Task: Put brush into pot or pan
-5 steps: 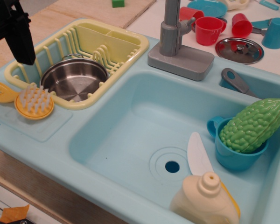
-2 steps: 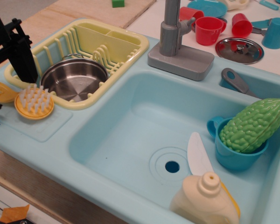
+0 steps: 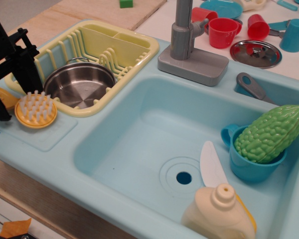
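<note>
Straddling the brush [image 3: 35,110] handle at far left, black pincer [image 3: 11,89] had its fingers spread either side, not clamped yet. Brush lay bristles-up on light-blue counter [image 3: 50,144], just beside yellow rack [image 3: 139,55]. Steel pot [image 3: 79,84] sat inside rack, w/ nothing in it. Brush not touching pot.

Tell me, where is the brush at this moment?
The brush lies bristles up at the left edge of the view, on the flat blue counter beside the yellow rack that holds the pot, with the gripper around its handle.
</note>
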`<state>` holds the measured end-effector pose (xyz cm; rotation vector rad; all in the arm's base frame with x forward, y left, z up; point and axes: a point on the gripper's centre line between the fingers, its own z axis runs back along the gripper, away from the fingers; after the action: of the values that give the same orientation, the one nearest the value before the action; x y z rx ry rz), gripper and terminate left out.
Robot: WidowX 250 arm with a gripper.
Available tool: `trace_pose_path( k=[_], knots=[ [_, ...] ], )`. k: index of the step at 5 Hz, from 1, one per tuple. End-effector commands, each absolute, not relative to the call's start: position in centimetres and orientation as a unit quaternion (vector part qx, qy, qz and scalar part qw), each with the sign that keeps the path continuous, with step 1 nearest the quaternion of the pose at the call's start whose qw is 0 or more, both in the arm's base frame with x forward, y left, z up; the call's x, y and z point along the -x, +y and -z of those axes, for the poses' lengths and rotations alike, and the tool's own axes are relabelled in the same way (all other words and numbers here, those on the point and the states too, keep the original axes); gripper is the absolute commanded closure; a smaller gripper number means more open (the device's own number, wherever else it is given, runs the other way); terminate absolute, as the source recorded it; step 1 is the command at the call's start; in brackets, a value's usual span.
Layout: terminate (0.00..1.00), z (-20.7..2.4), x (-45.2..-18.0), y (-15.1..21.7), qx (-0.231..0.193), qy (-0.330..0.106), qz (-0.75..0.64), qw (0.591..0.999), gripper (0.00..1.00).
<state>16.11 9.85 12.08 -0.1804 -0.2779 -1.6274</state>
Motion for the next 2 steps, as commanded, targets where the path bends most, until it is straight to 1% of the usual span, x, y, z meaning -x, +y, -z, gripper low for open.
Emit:
trace_pose_path(
  k=[1,2],
  knots=[
    [0.0,-12.1,-16.21,10.22,0.075,-0.13,0.725,0.672,1.0],
    [0.0,-12.05,-16.4,10.36,0.075,-0.133,0.726,0.671,1.0]
  ],
)
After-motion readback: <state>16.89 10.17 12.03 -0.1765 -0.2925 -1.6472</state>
